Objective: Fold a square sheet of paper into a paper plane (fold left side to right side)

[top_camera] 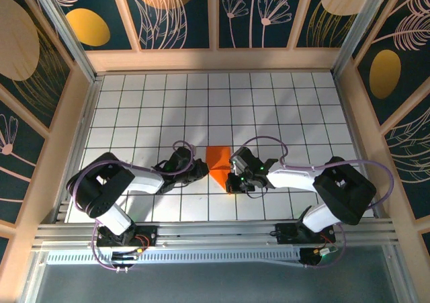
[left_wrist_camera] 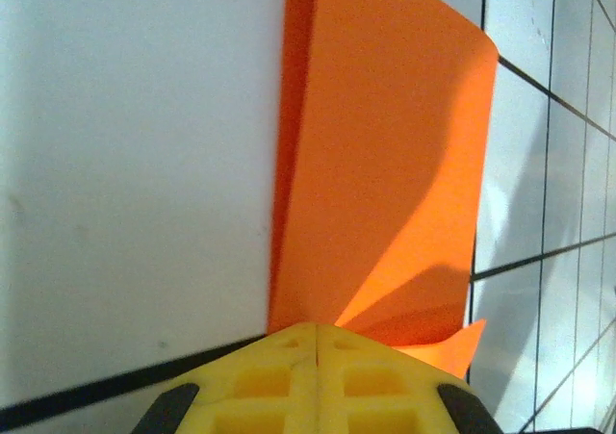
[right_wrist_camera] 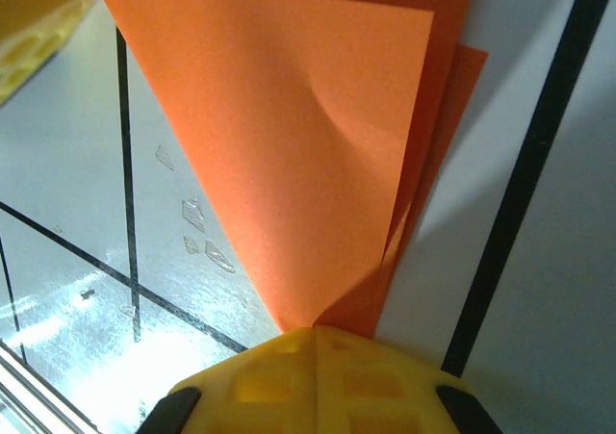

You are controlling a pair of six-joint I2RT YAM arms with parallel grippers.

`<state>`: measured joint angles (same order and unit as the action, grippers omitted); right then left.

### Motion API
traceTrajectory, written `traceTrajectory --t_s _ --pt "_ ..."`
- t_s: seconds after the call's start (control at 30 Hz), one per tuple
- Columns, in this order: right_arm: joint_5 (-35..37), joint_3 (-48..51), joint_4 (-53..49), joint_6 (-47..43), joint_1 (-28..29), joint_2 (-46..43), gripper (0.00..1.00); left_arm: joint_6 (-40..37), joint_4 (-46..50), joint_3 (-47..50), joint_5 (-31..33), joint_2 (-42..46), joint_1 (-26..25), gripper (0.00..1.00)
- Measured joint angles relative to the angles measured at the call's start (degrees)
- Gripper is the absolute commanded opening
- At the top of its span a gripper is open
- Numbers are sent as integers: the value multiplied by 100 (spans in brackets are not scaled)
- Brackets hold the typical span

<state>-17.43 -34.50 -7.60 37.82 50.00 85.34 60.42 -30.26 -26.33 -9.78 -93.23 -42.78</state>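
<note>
You are reaching both arms in from the near edge of the table [top_camera: 269, 95] toward its middle, elbows sticking outward; your left gripper [top_camera: 200, 170] is pointing right, its yellow fingers [left_wrist_camera: 279, 376] pressing flat together; your right gripper [top_camera: 233, 177] is pointing left, sitting just beside it, jaws likewise fully closed.

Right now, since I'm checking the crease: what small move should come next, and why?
Probably slide the shut left gripper along the fold, pressing down. The square sheet of paper is folded, but its upper layer bows up instead of lying flat, and near the right gripper the layers' edges look offset.
</note>
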Motion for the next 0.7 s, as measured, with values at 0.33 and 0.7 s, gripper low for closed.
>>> traceTrajectory --t_s 0.33,0.7 --pt "0 -2 2 2 0 -2 0 -321 297 87 94 260 446 0" --pt "0 -7 0 4 0 -4 0 -815 638 260 -24 1349 251 0"
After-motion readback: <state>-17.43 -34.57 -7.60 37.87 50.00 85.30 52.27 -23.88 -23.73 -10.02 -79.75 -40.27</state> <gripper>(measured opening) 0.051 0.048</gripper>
